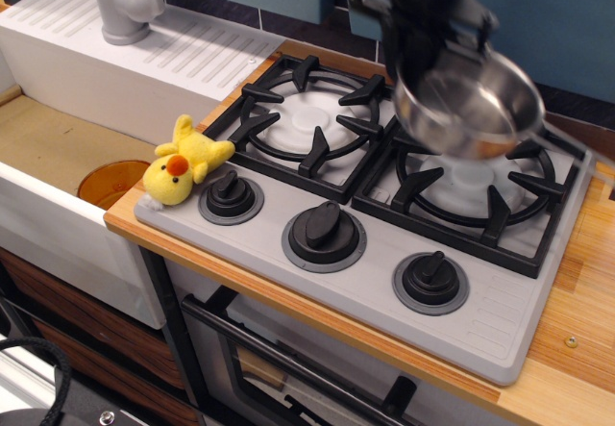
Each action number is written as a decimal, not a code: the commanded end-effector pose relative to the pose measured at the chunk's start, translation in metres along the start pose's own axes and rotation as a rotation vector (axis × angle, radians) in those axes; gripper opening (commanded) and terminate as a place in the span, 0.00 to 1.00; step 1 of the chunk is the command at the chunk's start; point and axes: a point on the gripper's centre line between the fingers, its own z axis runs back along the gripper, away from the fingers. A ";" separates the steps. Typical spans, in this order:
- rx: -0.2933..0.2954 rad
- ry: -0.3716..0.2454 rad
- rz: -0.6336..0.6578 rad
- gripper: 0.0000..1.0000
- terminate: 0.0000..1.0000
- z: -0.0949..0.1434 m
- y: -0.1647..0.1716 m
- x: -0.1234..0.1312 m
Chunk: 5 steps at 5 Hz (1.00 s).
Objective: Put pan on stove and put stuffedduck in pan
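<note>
The shiny steel pan (473, 107) hangs in the air above the right burner grate (476, 190) of the grey stove (370, 287), blurred by motion and tilted. My gripper (420, 56) comes down from the top edge and is shut on the pan's left rim; its fingers are blurred. The yellow stuffedduck (183, 162) lies on the stove's front left corner, beside the left knob (231, 195), far from the gripper. The left burner grate (312, 113) is bare.
A white sink basin (58, 147) with an orange plate (110, 181) lies left of the stove, with a grey faucet (125, 3) and drainboard behind. Wooden counter (577, 311) runs along the right. A blue wall stands behind. The oven door is below.
</note>
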 end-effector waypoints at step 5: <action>0.029 -0.058 -0.037 0.00 0.00 0.009 0.096 0.010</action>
